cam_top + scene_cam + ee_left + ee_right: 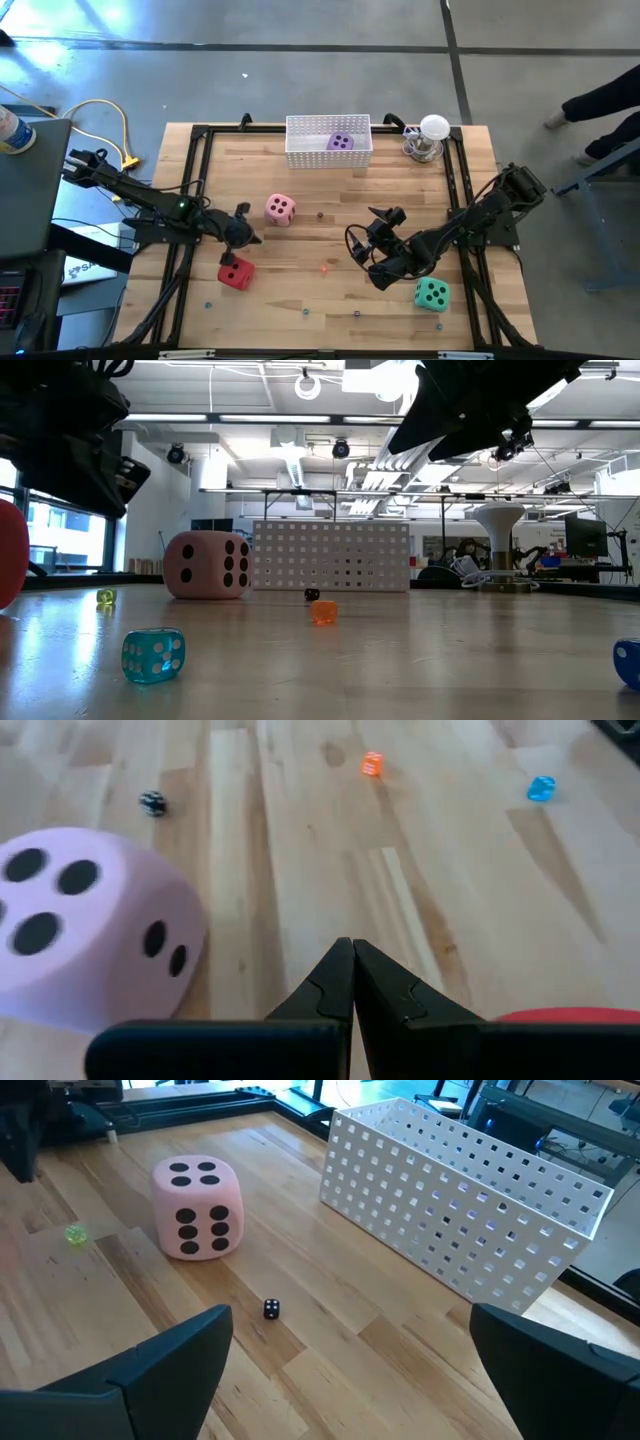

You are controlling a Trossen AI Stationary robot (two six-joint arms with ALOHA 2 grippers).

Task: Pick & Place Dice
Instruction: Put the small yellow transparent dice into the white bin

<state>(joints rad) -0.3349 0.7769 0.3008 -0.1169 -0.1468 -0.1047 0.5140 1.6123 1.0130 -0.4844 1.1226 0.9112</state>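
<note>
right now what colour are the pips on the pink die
Dark, nearly black, on the pink die; the right wrist view shows it best.

pink die [280,209] dark pips, purple die [340,142], red die [236,272], teal die [432,294]

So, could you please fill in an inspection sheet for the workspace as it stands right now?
Surface: wooden table with a dark frame.
Job's things: purple die in the white perforated basket; pink die, red die and teal-green die on the wood, none held.
Clutter: small dice scattered about, among them orange, blue and black; a white lamp-like stand at the far corner.
Grippers: left gripper shut, empty, between pink and red dice; right gripper open, empty, beside the teal-green die.
Cables: yellow cable on the floor.
Surroundings: a person's legs at the right edge.
</note>
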